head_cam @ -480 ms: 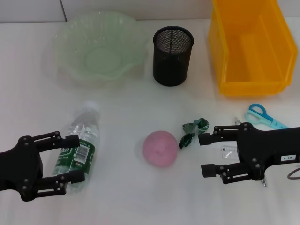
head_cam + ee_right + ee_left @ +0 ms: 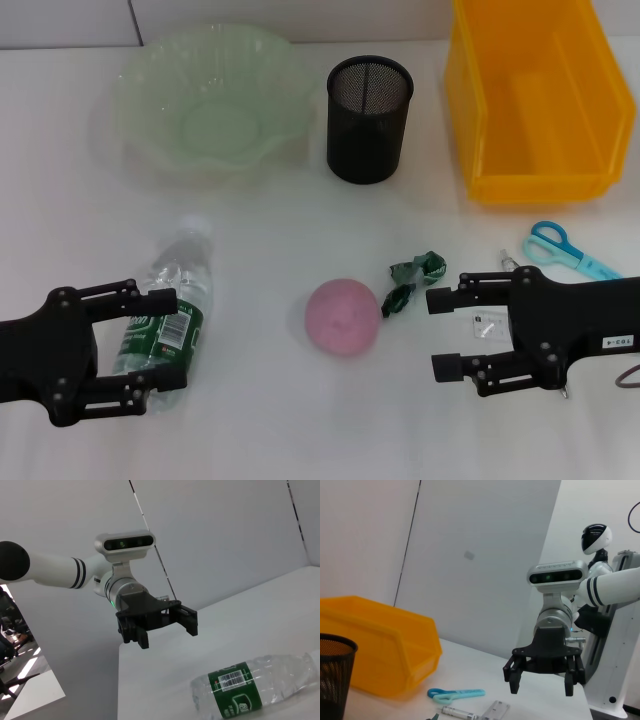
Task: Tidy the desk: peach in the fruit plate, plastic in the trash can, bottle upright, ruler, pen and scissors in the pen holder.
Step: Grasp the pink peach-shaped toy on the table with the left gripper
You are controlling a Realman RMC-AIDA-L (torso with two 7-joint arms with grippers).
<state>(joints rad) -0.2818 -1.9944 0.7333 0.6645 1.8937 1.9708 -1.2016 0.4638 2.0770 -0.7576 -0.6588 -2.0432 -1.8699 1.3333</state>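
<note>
The bottle (image 2: 170, 312) lies on its side on the tabletop (image 2: 270, 420) at about 8 o'clock in the head view, cap pointing toward 12. The left gripper (image 2: 150, 340) hovers above it with jaws wide apart and nothing held — the fingers appear to overlap the labelled lower body, though contact cannot be confirmed. The right gripper (image 2: 445, 332) hovers at 4 o'clock, jaws likewise spread and empty, just right of the plastic (image 2: 412, 279) and the peach (image 2: 343, 316).

The step in hand is judged to be righting the bottle. It would best be gripped across the labelled middle, where the thin wall is stiffest; too hard a squeeze would crumple it. Once closed, the wrist should be rotated so the base comes down flat, and release held off until the bottle stands steady.

The plate (image 2: 210, 100) is at 11 o'clock, the holder (image 2: 369, 118) at 12, the bin (image 2: 535, 95) at 1 — all well apart from the bottle. The scissors (image 2: 562, 248) lie at 3 o'clock, near the right gripper.
</note>
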